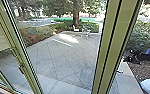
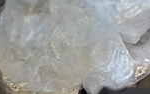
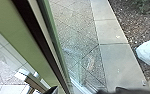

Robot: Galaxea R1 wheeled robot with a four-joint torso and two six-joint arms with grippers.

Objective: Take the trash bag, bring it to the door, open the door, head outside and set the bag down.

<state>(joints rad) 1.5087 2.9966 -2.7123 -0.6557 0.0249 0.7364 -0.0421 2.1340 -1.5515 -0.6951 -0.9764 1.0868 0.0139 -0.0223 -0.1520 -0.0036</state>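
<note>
Having the trash bag (image 2: pixel 66 50) close by the left wrist, crumpled and see-through, probably to leave the right arm free for the door (image 3: pixel 18 37). Cannot tell whether wide, narrow or gripping at either claw. Near the right wrist, seeing a pale metal fitting (image 3: pixel 23 75) against the green frame, likely set there for pulling or pushing. Farther out, looking onto the paved yard (image 1: pixel 63 55), perhaps meant for setting down, then to the tree (image 1: pixel 76 13).
</note>
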